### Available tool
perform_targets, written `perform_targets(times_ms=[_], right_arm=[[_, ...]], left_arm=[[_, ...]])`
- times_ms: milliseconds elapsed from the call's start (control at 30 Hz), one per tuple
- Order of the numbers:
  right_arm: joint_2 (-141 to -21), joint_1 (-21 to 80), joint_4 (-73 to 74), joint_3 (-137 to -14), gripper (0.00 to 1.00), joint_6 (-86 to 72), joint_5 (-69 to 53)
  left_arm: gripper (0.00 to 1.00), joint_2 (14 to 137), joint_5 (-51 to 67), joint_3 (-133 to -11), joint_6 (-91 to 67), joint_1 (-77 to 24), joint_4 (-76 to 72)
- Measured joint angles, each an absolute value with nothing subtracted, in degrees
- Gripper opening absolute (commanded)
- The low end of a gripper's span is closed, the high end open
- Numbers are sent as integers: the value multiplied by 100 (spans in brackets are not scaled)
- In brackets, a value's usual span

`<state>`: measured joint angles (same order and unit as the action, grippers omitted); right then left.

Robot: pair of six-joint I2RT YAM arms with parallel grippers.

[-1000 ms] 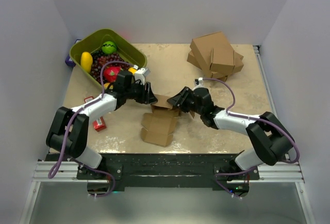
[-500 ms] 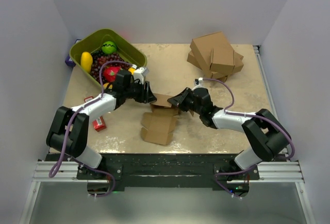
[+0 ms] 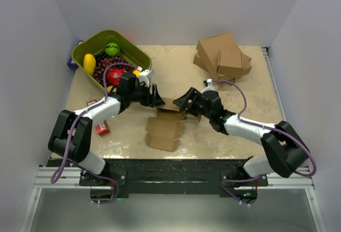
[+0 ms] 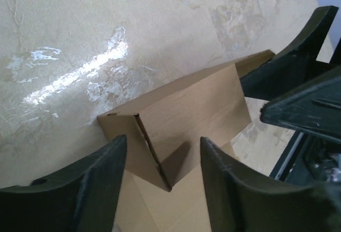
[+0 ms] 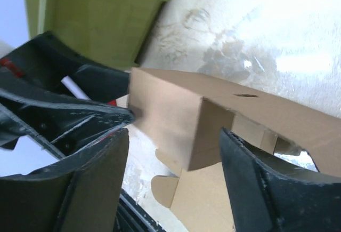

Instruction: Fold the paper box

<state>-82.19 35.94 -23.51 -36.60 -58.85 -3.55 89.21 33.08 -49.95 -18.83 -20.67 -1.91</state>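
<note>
Beige mottled surface (image 3: pixel 176 72) boxed in by plain white walls (image 3: pixel 176 8); green bin (image 3: pixel 88 48) at the far left corner holding a yellow fruit (image 3: pixel 89 63), a green ball-shaped fruit (image 3: pixel 112 48), dark grapes (image 3: pixel 102 68) and a red item (image 3: pixel 116 75); stack of larger brown cartons (image 3: pixel 222 55) at far right, well apart from the work; small red packet (image 3: pixel 103 129) lying beside the left arm; paper box (image 3: pixel 164 132) sits mid-surface toward the near edge, between the two arms, mostly flat with creased panels and small tabs showing; its far panel (image 3: pixel 169 105) stands up off the surface, folded at a corner; left end effector (image 3: pixel 155 97) comes in from the left at that panel's left end, right end effector (image 3: pixel 183 102) from the right at its other end, the two facing each other with the panel between; left wrist view: left end effector (image 4: pixel 162 142) open, fingers (image 4: pixel 85 189) spread either side of the folded corner, gap on both sides, no pinch; right arm's dark fingers show at the panel's other end; right wrist view: right end effector (image 5: pixel 175 135) open too, jaws wide, straddling the panel's corner without clamping it; flat part of the box with a notched tab lies below; bin wall in the background behind the left arm's fingers.
</note>
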Motion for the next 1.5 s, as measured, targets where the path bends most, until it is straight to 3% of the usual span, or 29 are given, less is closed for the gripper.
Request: perform_targets(times_ms=[133,300,533,767,967,1500], right_arm=[[-7673,3594,-1887,-3664,76,-5507,-237],[-7070,3610,-1201,-3667,61,-5011,-121],[-6735,4211,-252,-3865,41,-4405,548],[-7210,4777,268,-4364,16,-4123,1111],[-7627,4766,301,-4322,6,-4235,1280],[-8584,4475,209,-4259,0,-4353,1861]], left_arm=[[84,8897,3310,-4995,-1881,-2067,-252],[84,8436,2838,-4995,-1717,-2062,-117],[73,6692,1328,-4770,-1271,-2191,-95],[57,5972,-102,-4425,-1347,-4185,-381],[51,6313,-506,-3144,-2062,-5063,-1028],[51,8482,-751,-2099,-2797,-5457,-3308]])
